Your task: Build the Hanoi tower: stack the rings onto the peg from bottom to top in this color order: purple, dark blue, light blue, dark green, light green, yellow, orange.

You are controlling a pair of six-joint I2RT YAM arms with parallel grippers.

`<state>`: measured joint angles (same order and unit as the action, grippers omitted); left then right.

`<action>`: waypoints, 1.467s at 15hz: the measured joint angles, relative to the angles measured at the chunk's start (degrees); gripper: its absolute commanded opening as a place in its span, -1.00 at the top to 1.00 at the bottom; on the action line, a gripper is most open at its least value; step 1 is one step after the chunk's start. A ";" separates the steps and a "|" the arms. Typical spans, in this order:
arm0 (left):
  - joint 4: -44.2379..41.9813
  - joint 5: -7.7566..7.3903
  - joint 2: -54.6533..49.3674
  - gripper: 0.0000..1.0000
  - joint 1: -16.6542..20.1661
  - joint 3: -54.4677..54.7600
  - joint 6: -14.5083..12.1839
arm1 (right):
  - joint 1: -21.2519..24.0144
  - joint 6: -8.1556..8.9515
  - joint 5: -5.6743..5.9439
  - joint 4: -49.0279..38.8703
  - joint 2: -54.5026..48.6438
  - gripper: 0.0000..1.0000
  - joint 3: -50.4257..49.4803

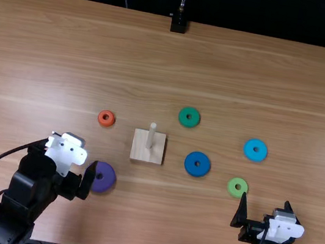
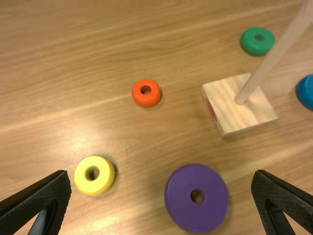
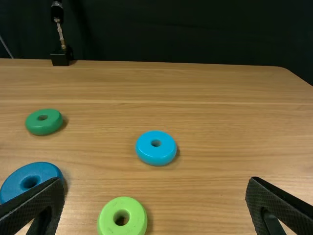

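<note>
Left black gripper [image 2: 161,173], fingers apart, may sweep the thick, glossy yellow ring [image 2: 94,186] on the left if I close off-centre over the wide, glossy purple ring [image 2: 197,216].

Above the near edge of the table [image 1: 250,74], we look steeply down and forward. From the left wrist we look down, close over the purple ring [image 2: 181,196]; from the right, forward to the black curtain [image 3: 195,29]. Both wrist views share the dark green ring [image 2: 250,45] and dark blue ring [image 3: 17,181].

Purple ring [image 2: 182,200], yellow ring [image 2: 84,184], orange ring [image 2: 146,100], light green ring [image 3: 107,221]
</note>
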<state>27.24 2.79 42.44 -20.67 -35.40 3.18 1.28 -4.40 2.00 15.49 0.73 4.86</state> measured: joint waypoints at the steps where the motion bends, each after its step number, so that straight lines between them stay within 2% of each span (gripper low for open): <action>1: -0.24 0.13 -0.96 -1.00 0.02 0.00 0.02 | 0.00 0.02 0.00 0.00 0.00 -1.00 0.00; 13: 0.48 0.02 -1.31 -1.00 0.02 0.00 0.04 | 0.00 0.02 -0.02 -0.02 0.00 -1.00 0.00; 16: 2.86 -0.04 6.75 -1.00 0.04 -1.16 0.00 | 0.00 0.02 -0.02 0.00 0.00 -1.00 0.00; 22: 5.84 -1.31 20.85 -1.00 -0.74 -6.88 0.02 | 0.00 0.02 -0.02 0.02 0.00 -1.00 -0.02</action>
<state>33.08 1.48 63.29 -21.41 -42.28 3.20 1.28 -4.38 1.98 15.51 0.73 4.84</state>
